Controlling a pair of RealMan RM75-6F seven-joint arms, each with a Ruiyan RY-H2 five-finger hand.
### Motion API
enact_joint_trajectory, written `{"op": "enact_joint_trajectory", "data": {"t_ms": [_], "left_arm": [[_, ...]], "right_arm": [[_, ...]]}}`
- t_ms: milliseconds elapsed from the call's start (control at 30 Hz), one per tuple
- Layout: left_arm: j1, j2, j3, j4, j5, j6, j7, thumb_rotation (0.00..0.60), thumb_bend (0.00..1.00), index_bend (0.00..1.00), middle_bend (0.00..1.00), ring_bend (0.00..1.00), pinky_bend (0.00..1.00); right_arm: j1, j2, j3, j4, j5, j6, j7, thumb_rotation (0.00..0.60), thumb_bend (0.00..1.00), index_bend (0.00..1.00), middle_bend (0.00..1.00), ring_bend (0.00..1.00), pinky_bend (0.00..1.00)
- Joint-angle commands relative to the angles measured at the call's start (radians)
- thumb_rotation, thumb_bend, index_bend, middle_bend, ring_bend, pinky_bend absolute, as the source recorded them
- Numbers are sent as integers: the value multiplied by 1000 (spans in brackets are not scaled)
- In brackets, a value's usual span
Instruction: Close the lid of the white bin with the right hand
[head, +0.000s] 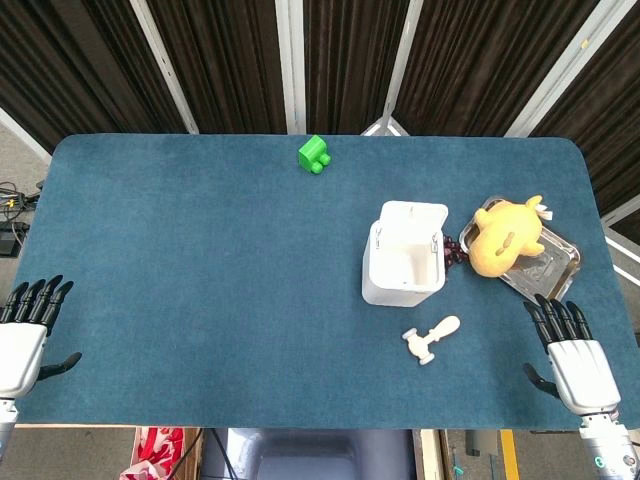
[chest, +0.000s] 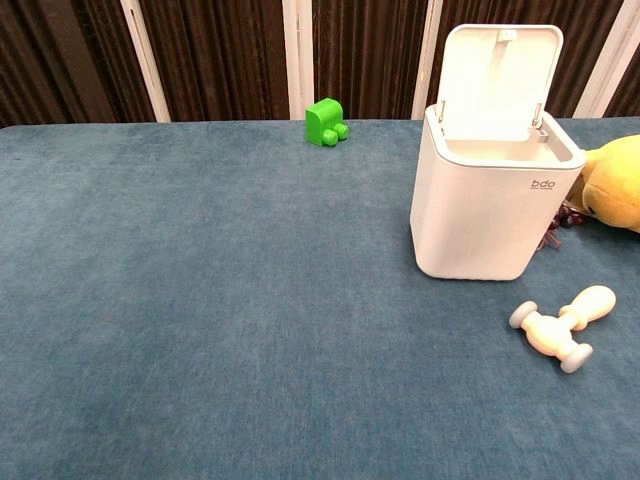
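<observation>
The white plastic bin stands on the blue desk, its hinged lid upright. The right hand, fingers apart and empty, hovers nearer, the bin ahead to its left.

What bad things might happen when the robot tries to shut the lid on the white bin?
The lid stands straight up, so a push from the wrong side would not fold it down and might tip the white bin.

The right hand hovers at the table edge, with the small white hammer lying between it and the bin; reaching across may knock it away.

The yellow plush toy on the metal tray sits close beside the bin and may get bumped.
</observation>
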Motion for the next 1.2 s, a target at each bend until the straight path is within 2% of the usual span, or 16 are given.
{"op": "enact_joint_trajectory", "data": {"t_ms": [33,333,500,533,567,600,633,667,700,800,867,1033,1200], "left_arm": [[0,1,0,0,0,0,-2,600,0,0,0,0,0],[5,4,2,-2,5,10,-5,600,0,0,0,0,0],[7,6,2,-2,5,12,-12,600,0,0,0,0,0],[7,6,1,-2,4,12,-14,600,0,0,0,0,0],[7,7,1,-3,1,10,-17,600,0,0,0,0,0],[7,9,0,-4,-1,9,-20,600,0,0,0,0,0],[7,10,0,-5,-3,8,-22,600,0,0,0,0,0],[7,12,-1,-6,-6,7,-23,600,0,0,0,0,0],[8,13,-1,-8,-9,6,-24,600,0,0,0,0,0],[7,17,-2,-12,-11,4,-28,600,0,0,0,0,0],[5,17,-3,-14,-11,1,-30,600,0,0,0,0,0],[-1,18,1,-23,-12,-14,-27,600,0,0,0,0,0],[-1,22,-1,-30,-19,-18,-33,600,0,0,0,0,0]], "right_arm": [[0,-1,0,-1,-1,0,-2,600,283,0,0,0,0],[-1,2,5,-15,-8,11,7,600,283,0,0,0,0],[18,28,20,-80,17,-21,36,600,283,0,0,3,23],[28,38,30,-101,29,-33,40,600,283,0,7,25,71],[38,47,41,-119,40,-43,41,600,283,0,58,100,190],[51,56,59,-140,55,-53,41,600,283,0,149,212,343],[60,62,73,-156,67,-59,40,600,283,0,228,302,436],[74,73,92,-182,91,-73,38,600,283,0,348,418,537],[90,84,111,-214,121,-95,41,600,283,0,437,505,600],[148,132,172,-305,236,-179,34,600,294,0,567,632,672],[184,153,208,-338,298,-219,18,600,333,0,604,665,679],[282,189,304,-400,477,-301,-25,600,419,0,641,698,699],[399,202,385,-405,692,-378,-74,600,470,0,666,723,716]]}}
